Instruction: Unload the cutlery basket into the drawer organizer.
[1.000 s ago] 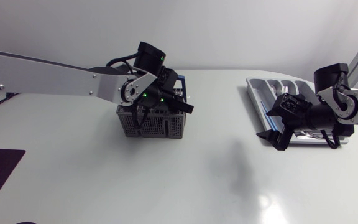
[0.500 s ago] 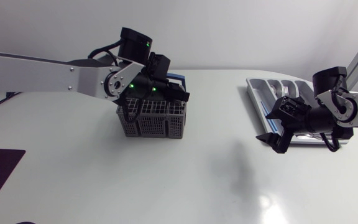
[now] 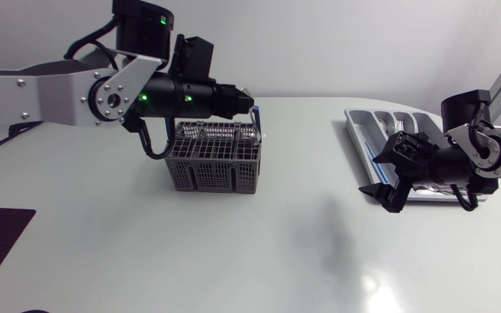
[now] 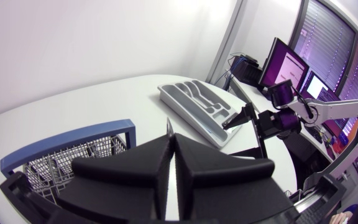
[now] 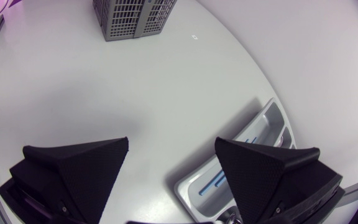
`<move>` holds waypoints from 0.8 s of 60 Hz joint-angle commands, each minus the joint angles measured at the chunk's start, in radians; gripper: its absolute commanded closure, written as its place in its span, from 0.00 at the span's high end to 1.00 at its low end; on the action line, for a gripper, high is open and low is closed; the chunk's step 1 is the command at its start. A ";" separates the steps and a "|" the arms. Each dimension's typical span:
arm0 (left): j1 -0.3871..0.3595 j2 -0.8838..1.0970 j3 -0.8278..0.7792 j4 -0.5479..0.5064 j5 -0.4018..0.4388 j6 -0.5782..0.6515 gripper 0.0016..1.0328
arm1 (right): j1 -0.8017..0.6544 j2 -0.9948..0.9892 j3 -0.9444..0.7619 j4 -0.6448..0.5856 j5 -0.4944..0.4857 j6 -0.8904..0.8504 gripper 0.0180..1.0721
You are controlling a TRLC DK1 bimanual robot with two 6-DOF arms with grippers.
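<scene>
White table, left gripper pinched closed above cutlery basket; right gripper spread beside drawer organizer

R arm is covering organizer's lower-right part in head view; basket contents are looking too small to ID.

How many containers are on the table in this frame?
2. The grey cutlery basket stands left of the table's middle; the drawer organizer lies toward the right side, partly covered by the right arm. No others appear hidden.
</scene>
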 commanded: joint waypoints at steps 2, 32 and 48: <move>0.009 -0.058 -0.036 0.012 0.015 -0.024 0.04 | 0.007 -0.026 -0.026 0.003 -0.008 0.026 0.95; 0.013 -0.121 -0.039 -0.139 0.258 0.146 0.04 | -0.009 -0.116 -0.012 -0.070 -0.125 0.072 0.95; -0.015 -0.035 0.011 -0.306 0.433 0.333 0.04 | -0.017 -0.131 0.004 -0.155 -0.241 0.069 0.95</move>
